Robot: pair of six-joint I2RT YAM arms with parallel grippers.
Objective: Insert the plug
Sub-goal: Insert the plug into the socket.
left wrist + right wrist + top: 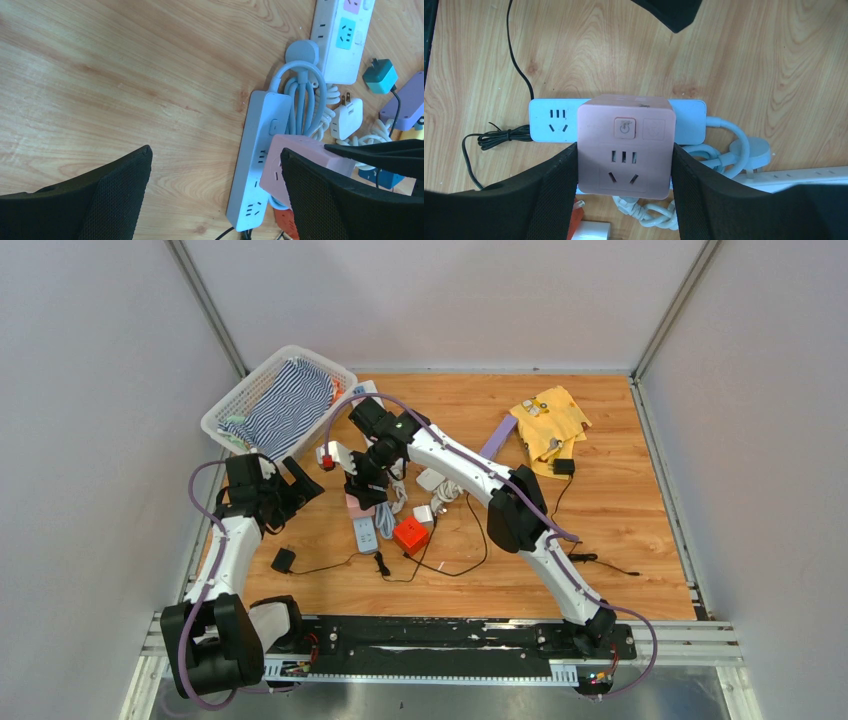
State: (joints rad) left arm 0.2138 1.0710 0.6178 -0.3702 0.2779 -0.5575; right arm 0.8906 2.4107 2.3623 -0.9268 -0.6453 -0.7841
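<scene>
My right gripper (623, 160) is clamped on the pink cube adapter (624, 125), poised over the pale-blue power strip (549, 127). My left gripper (215, 155) hangs wide apart. I judge that misaligned hidden prongs could shove the unbraced strip sideways.

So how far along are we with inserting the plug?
Done: the right gripper has the pink socket cube clamped between its fingers. In hand: the cube sits over the middle of the light blue power strip. Left: I cannot tell if it is seated, so pressing home and letting go remain. The left gripper hangs open, empty, beside the strip.
</scene>
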